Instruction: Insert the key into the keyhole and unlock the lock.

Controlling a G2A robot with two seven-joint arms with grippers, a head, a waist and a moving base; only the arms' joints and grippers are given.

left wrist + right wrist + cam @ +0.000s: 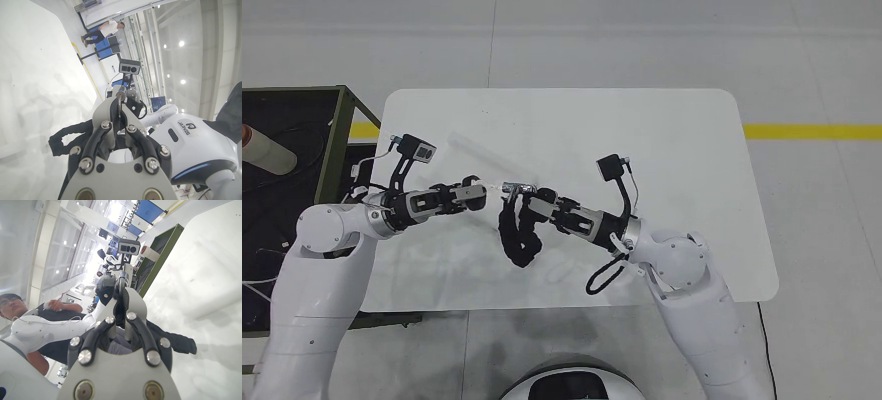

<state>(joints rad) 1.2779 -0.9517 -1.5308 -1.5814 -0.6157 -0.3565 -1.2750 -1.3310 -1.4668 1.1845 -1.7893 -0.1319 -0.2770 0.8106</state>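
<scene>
The left gripper (120, 103) pinched the small flat silver key (119, 108), its tip in the round keyhole (120, 94). The right gripper (122, 294) squeezed the black cloth-covered cable lock (514, 240) above the middle of the white table (662, 130). A green-edged cart (337, 140) stood to the left.

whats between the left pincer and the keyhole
Only the key, held in the left pincer, its tip at the keyhole; left wrist view shows it.

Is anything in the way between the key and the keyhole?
Nothing that I can see. The left pincer pinches the key, and its tip meets the keyhole of the lock, which the right pincer holds.
</scene>
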